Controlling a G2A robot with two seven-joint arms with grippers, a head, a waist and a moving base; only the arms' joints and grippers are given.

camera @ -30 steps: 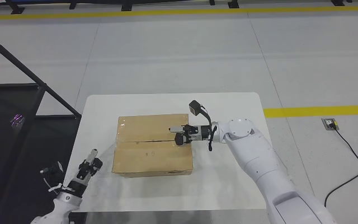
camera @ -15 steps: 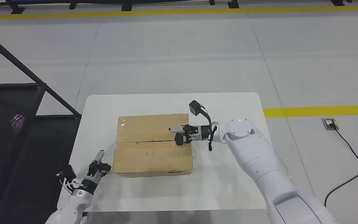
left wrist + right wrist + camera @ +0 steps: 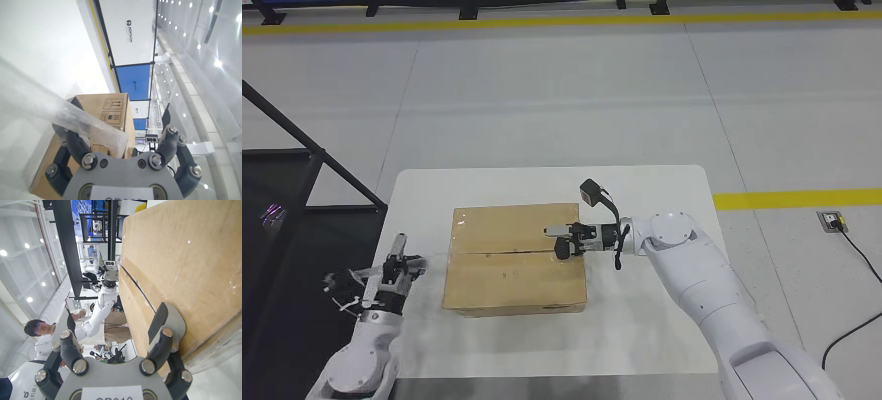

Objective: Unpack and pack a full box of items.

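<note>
From above, the brown box (image 3: 514, 258) sits closed in the middle of the white table (image 3: 642, 190). The right claw (image 3: 562, 241) comes in from the right side of the frame. It hangs at the middle of the box's right edge, where the crack (image 3: 502, 253) between the two top flaps ends. The left claw (image 3: 397, 265) is at the lower left of the frame, over the table's left edge. It is near the left side of the box but apart from it.

In the left wrist view, the box (image 3: 111, 109) stands in the middle of the frame, a little way past the left claw (image 3: 121, 108). The claw's two black fingers are spread wide with nothing pinched between them. A clear strip (image 3: 85, 121), maybe tape, runs from the left edge of the frame down to the middle. It lies across one finger (image 3: 75, 138). I cannot tell if it sticks to that finger.

In the right wrist view, the top of the box (image 3: 179, 266) takes up the right half of the frame. The crack (image 3: 136, 285) runs across it. The right claw (image 3: 113, 317) is spread wide and holds nothing. One finger (image 3: 158, 321), at the lower right, lies against the box top right by the crack. The other finger (image 3: 68, 323), at the lower left, is out in the air. Far off, near the middle of the frame, the left claw (image 3: 106, 266) shows at the far end of the box.
</note>
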